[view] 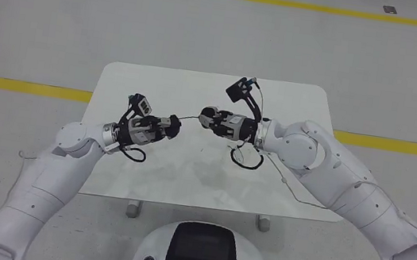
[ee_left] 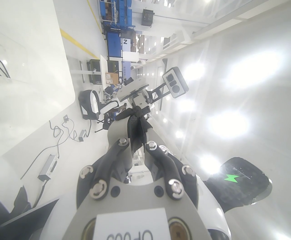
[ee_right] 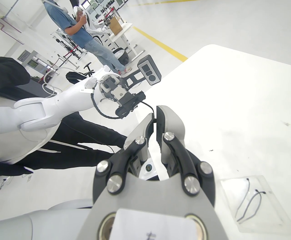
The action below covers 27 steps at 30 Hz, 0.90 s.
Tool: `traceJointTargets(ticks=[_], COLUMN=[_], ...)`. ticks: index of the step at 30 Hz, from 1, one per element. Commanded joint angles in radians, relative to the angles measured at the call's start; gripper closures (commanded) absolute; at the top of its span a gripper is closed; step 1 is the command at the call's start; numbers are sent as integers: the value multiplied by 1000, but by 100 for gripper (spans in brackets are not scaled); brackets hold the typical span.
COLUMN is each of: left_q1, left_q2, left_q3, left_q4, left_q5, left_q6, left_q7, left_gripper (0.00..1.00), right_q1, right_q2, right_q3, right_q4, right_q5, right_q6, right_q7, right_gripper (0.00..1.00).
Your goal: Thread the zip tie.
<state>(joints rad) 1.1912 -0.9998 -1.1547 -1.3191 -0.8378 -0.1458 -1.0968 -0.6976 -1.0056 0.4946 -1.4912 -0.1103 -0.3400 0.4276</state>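
Zip tie (view: 190, 118) is strung in the air between the two grippers, above the table (view: 293, 102) and clear of it. Its long axis runs roughly side to side across my front, gripper to gripper, with a slight bow.

Left gripper (view: 172, 123) is on one end and right gripper (view: 208, 117) on the other. The tips face each other, near but apart, with just a short exposed run of strap between them. Neither arm is nearer; both are already on it.

Left: pads pressed together, strap leaving the tips toward the right arm. I read that as clamped on the tie. In its own wrist cam I can't pick the strap out against the black pads.

Right: fingertips (ee_right: 162, 112) nearly together with a narrow slit, and a small black piece bridging them. Looks like it's pinching the tie's end there. Head or tail, I can't tell; too small.

My read of the goal: the tail has to meet the head's slot, axis to axis. With both ends held along one line, the left gripper next opens and lets go, leaving the tie in the right one. Risks are the strap bowing off to the side and missing the slot, or slipping in a pinch.

Spare ties (ee_right: 257, 191) lie in a clear tray (ee_right: 268, 188) on the table, well apart from the work.
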Motion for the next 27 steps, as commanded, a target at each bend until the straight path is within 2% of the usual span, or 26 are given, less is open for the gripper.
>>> traceJointTargets(ticks=[1, 2, 3, 12, 16, 17, 18, 27], left_q1=[-1, -1, -1, 3, 2, 2, 2, 2], left_q2=[0, 0, -1, 3, 7, 7, 7, 7], left_q3=[0, 0, 0, -24, -36, -40, -40, -40], left_q4=[0, 1, 1, 12, 11, 17, 19, 19], left_q5=[3, 4, 5, 15, 46, 69, 78, 78], left_q6=[-1, -1, -2, -37, -87, -116, -123, -123], left_q7=[1, 1, 2, -4, -25, -18, -11, -11], left_gripper=[100, 53, 0, 0, 0, 0, 0, 0], right_q1=[0, -1, -2, -14, -27, -31, -29, -34], right_q2=[0, 0, 0, -2, -9, -14, -15, -15], right_q3=[1, 1, 2, 40, 73, 85, 89, 89], right_q4=[0, 1, 1, 20, 52, 68, 72, 70], right_q5=[2, 6, 9, 96, 210, 277, 285, 290], right_q6=[0, 0, 0, 0, 0, 0, 0, 0], right_q7=[0, 1, 2, 40, 126, 175, 187, 185], right_gripper=[100, 100, 100, 100, 100, 100, 100, 100])
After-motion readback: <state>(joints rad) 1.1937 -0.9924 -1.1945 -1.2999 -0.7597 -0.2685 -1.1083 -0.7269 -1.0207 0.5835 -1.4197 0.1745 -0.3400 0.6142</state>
